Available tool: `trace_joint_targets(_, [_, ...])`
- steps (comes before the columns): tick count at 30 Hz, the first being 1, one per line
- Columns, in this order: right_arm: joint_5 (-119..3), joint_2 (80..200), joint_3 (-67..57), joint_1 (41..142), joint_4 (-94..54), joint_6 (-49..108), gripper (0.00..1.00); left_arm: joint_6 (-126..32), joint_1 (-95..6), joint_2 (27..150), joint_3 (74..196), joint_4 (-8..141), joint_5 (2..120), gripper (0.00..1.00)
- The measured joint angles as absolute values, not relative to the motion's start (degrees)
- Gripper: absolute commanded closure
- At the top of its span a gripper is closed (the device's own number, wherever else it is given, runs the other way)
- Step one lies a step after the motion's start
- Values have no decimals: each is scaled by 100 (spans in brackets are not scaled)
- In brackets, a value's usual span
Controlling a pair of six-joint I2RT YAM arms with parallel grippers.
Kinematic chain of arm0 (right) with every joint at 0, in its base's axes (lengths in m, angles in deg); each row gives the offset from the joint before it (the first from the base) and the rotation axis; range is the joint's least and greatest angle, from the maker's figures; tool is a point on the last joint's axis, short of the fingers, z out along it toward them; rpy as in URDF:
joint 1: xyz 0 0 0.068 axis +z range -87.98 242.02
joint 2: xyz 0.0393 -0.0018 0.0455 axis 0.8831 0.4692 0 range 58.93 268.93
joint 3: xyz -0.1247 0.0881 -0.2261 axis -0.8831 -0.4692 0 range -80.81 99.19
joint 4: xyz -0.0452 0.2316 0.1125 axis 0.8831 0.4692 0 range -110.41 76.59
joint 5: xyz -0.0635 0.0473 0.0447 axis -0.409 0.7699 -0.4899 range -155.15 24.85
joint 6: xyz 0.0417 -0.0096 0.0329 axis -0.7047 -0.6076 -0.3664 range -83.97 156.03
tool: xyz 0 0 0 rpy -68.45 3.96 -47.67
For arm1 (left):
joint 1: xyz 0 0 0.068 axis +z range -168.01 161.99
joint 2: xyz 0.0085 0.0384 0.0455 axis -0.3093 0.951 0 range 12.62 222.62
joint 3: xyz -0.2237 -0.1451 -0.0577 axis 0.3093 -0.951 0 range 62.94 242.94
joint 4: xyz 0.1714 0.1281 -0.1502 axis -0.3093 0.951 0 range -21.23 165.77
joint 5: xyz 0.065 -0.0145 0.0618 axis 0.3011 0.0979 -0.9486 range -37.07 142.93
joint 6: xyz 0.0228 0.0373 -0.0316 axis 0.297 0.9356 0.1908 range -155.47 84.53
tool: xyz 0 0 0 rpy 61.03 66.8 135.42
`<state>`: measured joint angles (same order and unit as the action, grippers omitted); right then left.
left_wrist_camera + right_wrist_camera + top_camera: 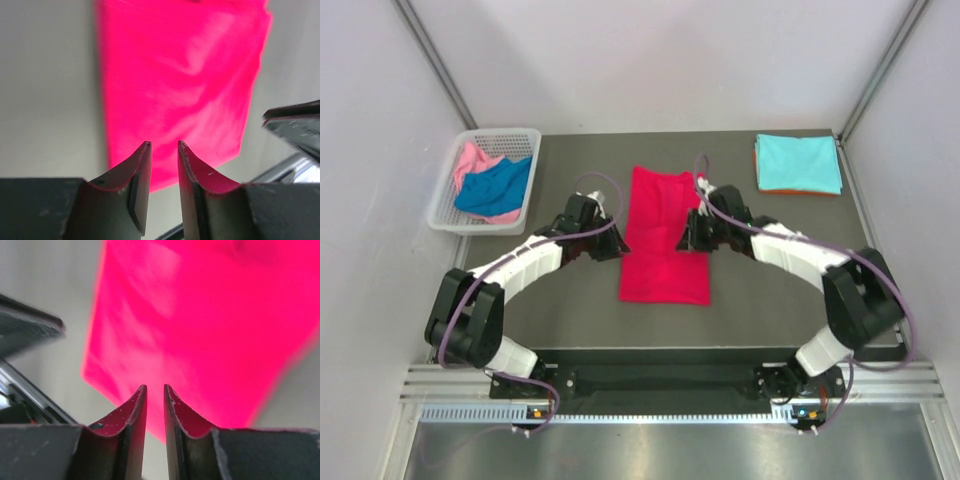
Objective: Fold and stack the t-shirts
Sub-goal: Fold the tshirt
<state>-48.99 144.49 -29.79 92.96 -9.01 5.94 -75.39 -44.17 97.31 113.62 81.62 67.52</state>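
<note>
Top external view: red shirt (665, 240) lies flat as a long strip mid-worktop (570, 300), with an arm at each long edge. Left end effector (163, 150) has its fingers spread a bit, nothing between them. Right end effector (155, 390) shows just a narrow slit, pinching nothing either. Turquoise shirt (798, 163) sits folded far right, and blue shirt (492, 188) and pink shirt (472, 158) are bunched in the basket (445, 215)

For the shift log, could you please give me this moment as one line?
red shirt: folded narrow, mid-table | left gripper: open, empty | right gripper: narrowly open, empty | turquoise shirt: folded, far right corner
</note>
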Motion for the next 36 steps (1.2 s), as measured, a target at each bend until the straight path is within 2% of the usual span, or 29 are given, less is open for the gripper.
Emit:
trace_joint_targets(8, [-4413, 16532, -942, 9184, -1397, 594, 81, -7563, -3931, 9610, 11125, 8212, 6643, 67])
trace_joint_targets(15, [-4099, 17791, -417, 9001, -1653, 570, 81, -7453, -3910, 9446, 11010, 8207, 6542, 67])
trace_joint_targets(29, [-3417, 18048, -177, 8778, -2016, 483, 79, -7381, -3905, 9366, 10809, 8214, 6527, 67])
trace_joint_targets(36, [-3095, 18396, 743, 8544, -2287, 233, 81, -7375, -3905, 9167, 10664, 8201, 6601, 66])
